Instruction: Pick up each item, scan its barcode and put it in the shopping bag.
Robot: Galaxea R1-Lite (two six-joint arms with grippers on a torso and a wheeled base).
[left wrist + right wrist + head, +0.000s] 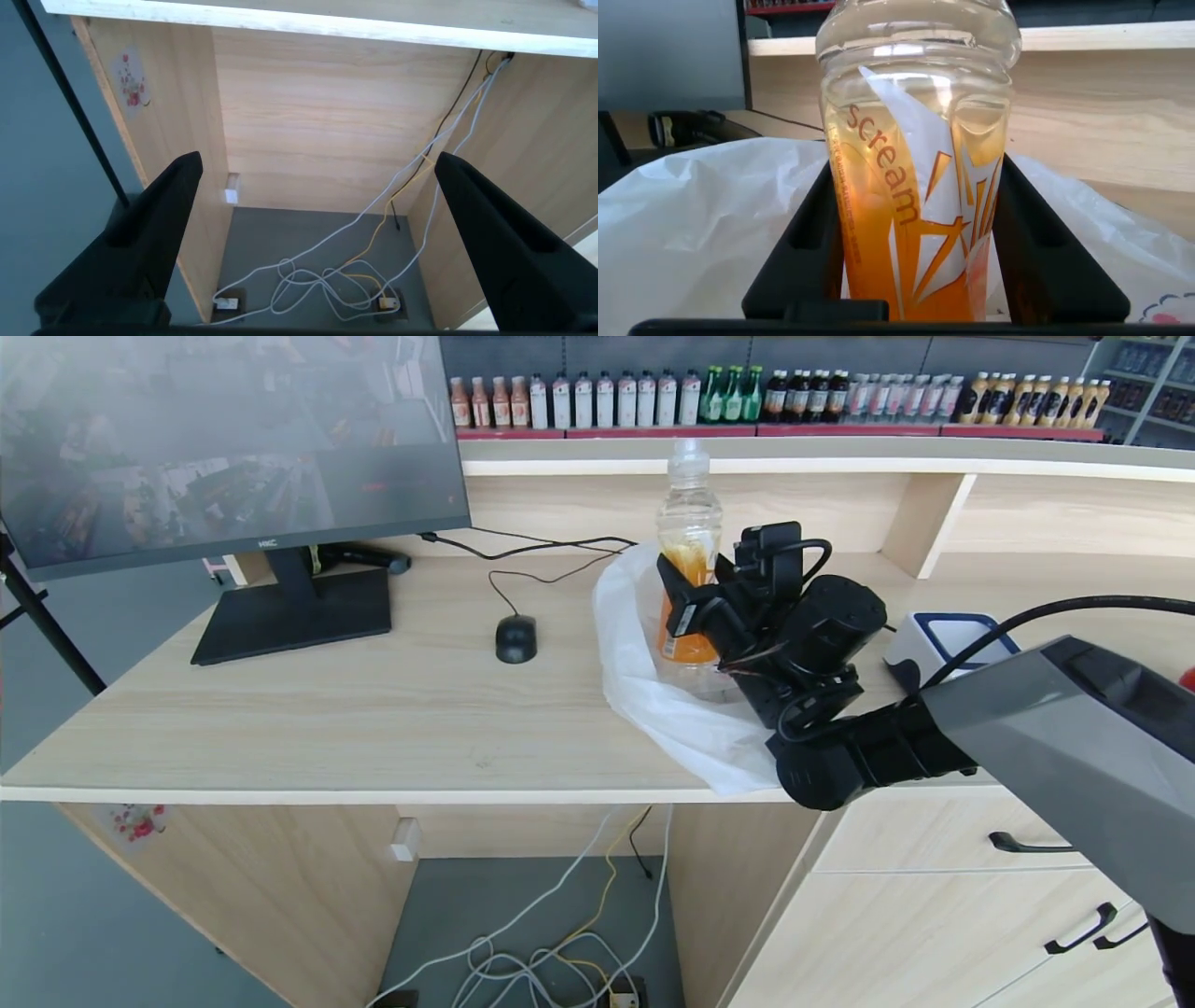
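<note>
While my right gripper (693, 605) sits over the counter (327, 728), its two black fingers (799, 257) are clamped on the bottle (689, 546), one on each side of the label, and the bottle stands upright between them. It's a clear plastic bottle with a rounded, ribbed shoulder and a pale cap on a narrow neck. The upper part is see-through, and lower down a wrap label runs round it in orange with white slashes and orange lettering up the side. From my right wrist camera the label is right in front of the lens, with the wooden counter wall showing through the clear shoulder above. The bottle is at the mouth of the shopping bag (653, 709), a crumpled white plastic one lying on the counter, and white folds rise on both sides of it and behind it. I can't tell whether its base touches the counter or hangs just inside the bag. A white scanner (943, 644) with a blue frame sits near the bag on my right, and a mouse (515, 637) and a monitor (224, 439) stand to my left. My left gripper (318, 233) hangs low before the open space under the counter, its fingers spread wide with nothing between them.
</note>
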